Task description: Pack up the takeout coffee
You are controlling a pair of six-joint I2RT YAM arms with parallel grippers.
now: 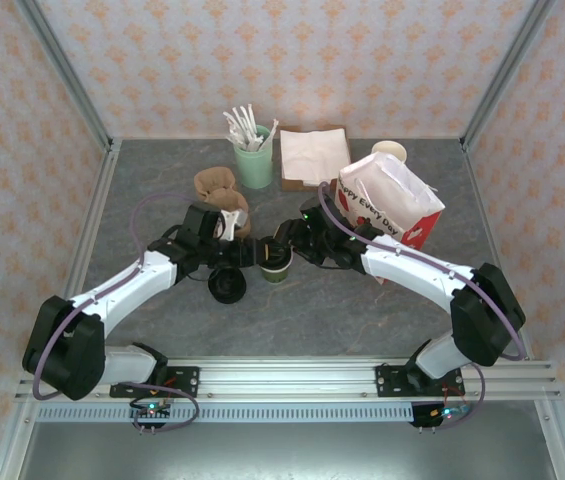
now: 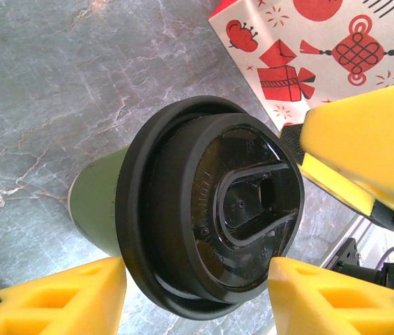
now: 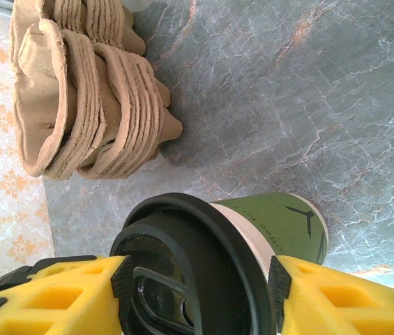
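Marble table (image 1: 362,310): 1 lidded cup (image 1: 275,262), 1 left gripper (image 2: 197,293), 1 right gripper (image 3: 200,293).

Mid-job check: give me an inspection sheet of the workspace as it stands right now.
Surface: grey marbled table, no spills seen.
Job's things: takeout coffee upright between the grippers, black lid on.
Clutter: mint-green cup of stirrers, napkins, pulp cup carriers, red-and-white paper bag, pale cup behind it; none touching the coffee.
Grippers: right gripper part open at the lid's rim; left gripper flanks the lid, contact unclear.
Cables: purple cables run along both arms, no snag seen.
Surroundings: patterned walls, metal frame posts; nothing else seen.
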